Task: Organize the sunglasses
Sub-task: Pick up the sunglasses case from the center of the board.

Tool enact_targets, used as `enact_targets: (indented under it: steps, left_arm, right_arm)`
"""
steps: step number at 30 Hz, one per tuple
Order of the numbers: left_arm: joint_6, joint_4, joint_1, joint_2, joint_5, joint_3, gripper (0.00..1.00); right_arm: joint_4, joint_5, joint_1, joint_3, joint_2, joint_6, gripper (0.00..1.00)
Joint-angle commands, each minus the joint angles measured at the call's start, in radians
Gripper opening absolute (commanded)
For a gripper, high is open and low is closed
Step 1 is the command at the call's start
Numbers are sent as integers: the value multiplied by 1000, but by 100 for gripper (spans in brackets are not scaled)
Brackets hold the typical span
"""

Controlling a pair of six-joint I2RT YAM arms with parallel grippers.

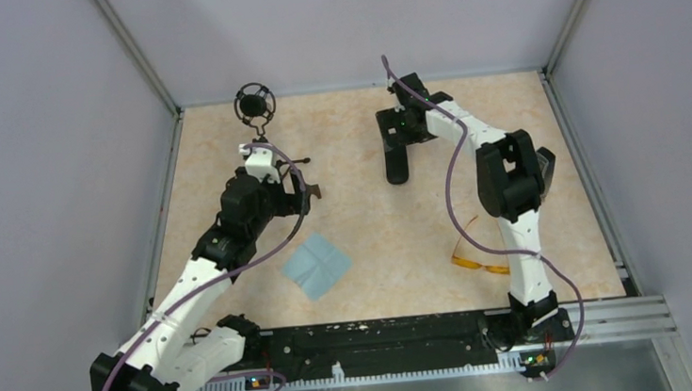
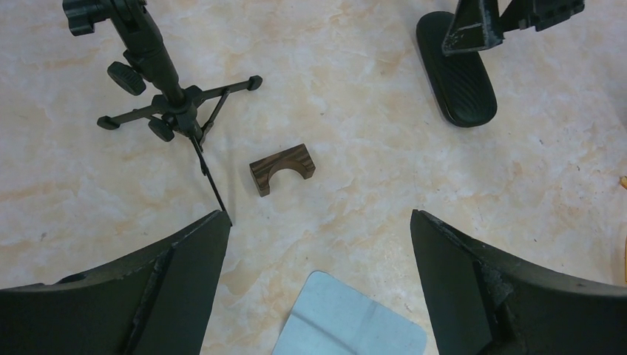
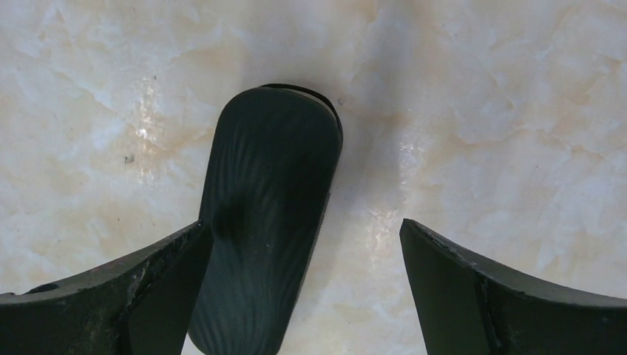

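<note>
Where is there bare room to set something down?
Bare tabletop lies centrally, bordered by the light blue square cloth, the black oblong case and the orange sunglasses. Crowded: far left, around the black tripod stand, the small wooden arch block and the left gripper.

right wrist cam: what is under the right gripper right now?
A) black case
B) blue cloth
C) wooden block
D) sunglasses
A: in the right wrist view the right gripper hangs open over the black case, which it has not gripped. The top view shows the sunglasses lying well apart from it, untouched.
</note>
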Motion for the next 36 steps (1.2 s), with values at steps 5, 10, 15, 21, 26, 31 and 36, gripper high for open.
enact_targets:
  steps: [5, 10, 15, 21, 26, 31, 36]
  left_arm:
    - [-10, 24, -11, 2, 17, 44, 99]
    - [-10, 24, -13, 2, 20, 44, 99]
    - [-11, 22, -14, 3, 22, 45, 99]
    - [-9, 18, -16, 4, 16, 48, 99]
    - [-7, 17, -17, 5, 17, 49, 99]
    - [-5, 14, -17, 3, 17, 50, 99]
    - [-4, 11, -19, 3, 19, 52, 99]
  right_arm:
    - [-66, 27, 46, 88, 36, 55, 99]
    - [-59, 28, 69, 53, 9, 53, 99]
    - [-70, 100, 95, 37, 12, 53, 99]
    - [-79, 113, 103, 33, 33, 62, 91]
    - [-87, 115, 107, 39, 43, 50, 87]
    - [-94, 114, 107, 43, 61, 45, 83]
    - [-92, 104, 107, 47, 69, 39, 77]
